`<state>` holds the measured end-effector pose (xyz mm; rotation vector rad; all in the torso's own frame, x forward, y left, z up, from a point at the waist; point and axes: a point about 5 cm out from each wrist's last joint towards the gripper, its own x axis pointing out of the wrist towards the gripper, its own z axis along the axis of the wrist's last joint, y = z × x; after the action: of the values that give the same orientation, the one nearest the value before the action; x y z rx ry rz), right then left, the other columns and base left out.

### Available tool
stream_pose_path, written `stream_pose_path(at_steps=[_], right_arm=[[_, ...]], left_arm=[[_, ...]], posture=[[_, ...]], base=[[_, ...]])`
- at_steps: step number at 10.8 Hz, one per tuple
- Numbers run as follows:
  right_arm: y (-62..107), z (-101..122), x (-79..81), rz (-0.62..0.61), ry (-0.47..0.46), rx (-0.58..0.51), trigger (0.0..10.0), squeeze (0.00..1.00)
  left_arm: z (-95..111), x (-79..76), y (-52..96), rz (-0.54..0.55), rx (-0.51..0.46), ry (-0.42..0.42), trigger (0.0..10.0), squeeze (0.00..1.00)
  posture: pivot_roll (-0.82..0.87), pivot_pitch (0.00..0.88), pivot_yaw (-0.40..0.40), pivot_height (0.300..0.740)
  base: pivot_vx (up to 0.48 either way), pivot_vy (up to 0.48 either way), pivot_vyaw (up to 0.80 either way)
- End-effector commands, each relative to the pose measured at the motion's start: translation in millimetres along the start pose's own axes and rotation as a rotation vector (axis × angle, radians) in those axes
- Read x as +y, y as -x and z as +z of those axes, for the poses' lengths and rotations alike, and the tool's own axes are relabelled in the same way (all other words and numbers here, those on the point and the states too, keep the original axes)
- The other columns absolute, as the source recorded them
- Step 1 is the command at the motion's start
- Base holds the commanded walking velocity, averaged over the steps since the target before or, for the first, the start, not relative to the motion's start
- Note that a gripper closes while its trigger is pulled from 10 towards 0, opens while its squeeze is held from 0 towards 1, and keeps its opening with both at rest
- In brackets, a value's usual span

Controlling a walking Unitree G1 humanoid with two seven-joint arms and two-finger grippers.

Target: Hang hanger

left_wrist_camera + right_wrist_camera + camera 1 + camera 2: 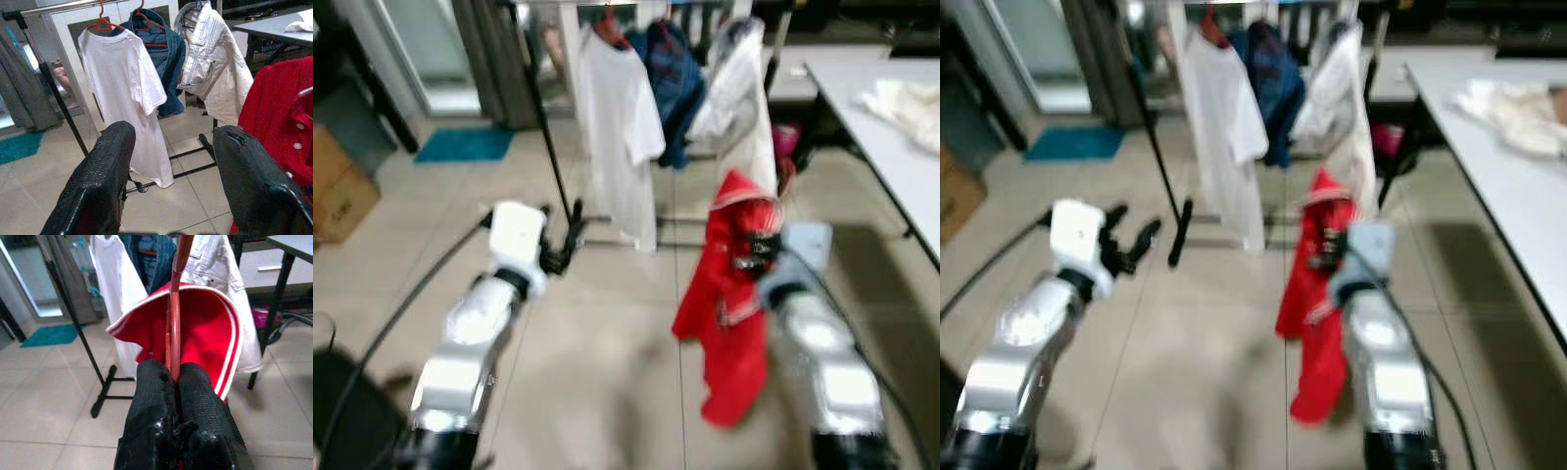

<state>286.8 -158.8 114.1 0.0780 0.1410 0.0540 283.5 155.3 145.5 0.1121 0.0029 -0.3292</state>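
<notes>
My right gripper (174,377) is shut on the stem of a red hanger (175,318) that carries a red shirt (732,304) with white trim. The shirt hangs from the gripper (754,253) above the tiled floor, short of the clothes rack (58,7). On the rack's bar hang a white T-shirt (124,93), a dark blue garment (164,58) and a white jacket (210,54), the first two on red hangers. My left gripper (168,171) is open and holds nothing, raised to the left (560,250) near the rack's black upright pole (548,127).
A grey table (891,117) with a pale cloth (911,108) on it runs along the right. A cardboard box (337,191) and a teal mat (465,144) lie at the left. The rack's black foot (1178,233) rests on the tiles.
</notes>
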Motion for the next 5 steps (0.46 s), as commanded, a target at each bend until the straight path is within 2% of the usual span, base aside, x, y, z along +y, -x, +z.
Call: stream_pose_path(at_steps=[1, 5], right_arm=[[-0.1, 12.5, -3.1, -0.008, 0.003, -0.054, 10.0, 0.0], [-0.7, 13.3, -0.2, -0.001, 0.01, -0.059, 10.0, 0.0]], left_arm=[[1.2, -3.7, -1.9, -0.018, -0.001, 0.004, 10.0, 0.0], [2.0, -4.0, -2.2, -0.018, -0.006, 0.017, 10.0, 0.0]], posture=[[-0.04, 0.0, 0.078, 0.74], [-0.04, 0.0, 0.071, 0.74]], base=[[0.292, 0.0, 0.0], [0.318, 0.0, 0.0]])
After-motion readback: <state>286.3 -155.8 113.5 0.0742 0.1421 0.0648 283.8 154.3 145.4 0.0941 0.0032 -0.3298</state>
